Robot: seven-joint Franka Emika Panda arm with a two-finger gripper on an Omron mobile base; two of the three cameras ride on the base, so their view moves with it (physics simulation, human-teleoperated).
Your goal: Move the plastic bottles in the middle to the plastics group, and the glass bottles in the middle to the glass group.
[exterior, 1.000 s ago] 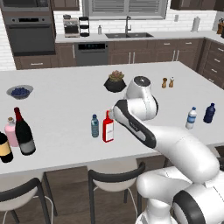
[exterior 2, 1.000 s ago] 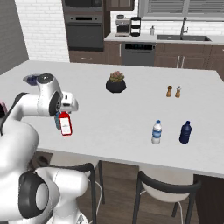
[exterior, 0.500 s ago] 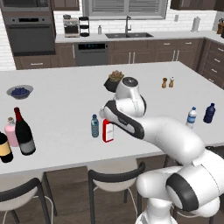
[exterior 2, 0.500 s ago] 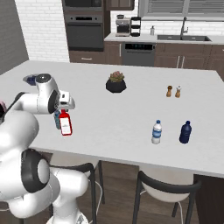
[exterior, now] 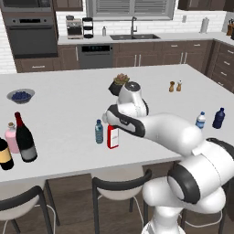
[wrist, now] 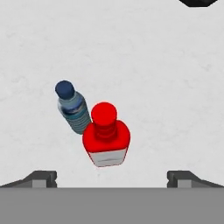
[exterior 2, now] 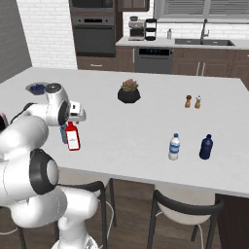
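A white robot arm has swung in over the middle of a white kitchen worktop [exterior: 68, 96], and its end effector [wrist: 112, 178] now hangs wide open and empty directly above the flat red bottle [wrist: 106, 139], low in the centre of the hand view. The small light-blue water bottle [wrist: 72, 107] stands just beside it, to its upper left. The wine bottle [exterior: 24, 138] already stands at the left edge of the left base view with the glass group, so the red bottle looks like the next pick.
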